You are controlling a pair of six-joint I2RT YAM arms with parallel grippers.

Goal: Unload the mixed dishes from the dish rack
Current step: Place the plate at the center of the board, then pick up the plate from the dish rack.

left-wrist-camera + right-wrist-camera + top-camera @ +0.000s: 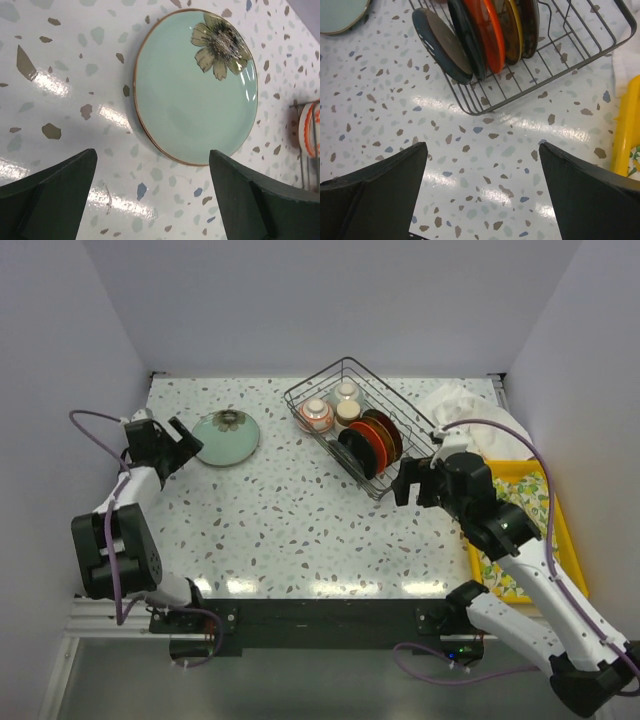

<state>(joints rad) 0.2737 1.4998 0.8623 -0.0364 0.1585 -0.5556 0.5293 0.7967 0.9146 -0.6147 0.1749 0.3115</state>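
Your left pincer (152, 160) stood open; the glossy round teal plate (190, 100) lay flat on the speckled bench (60, 60) just ahead. Your right pincer (482, 150) also gaped; ahead, the wire dish rack (555, 45) held upright plates (487, 37).

A white table (300, 520) speckled with grey, brown and blue chips fills the scene. Plain pale walls (330, 300) close it in on three sides. Bright glare patches (330, 587) lie along its near edge, beside a black rail (320, 620).
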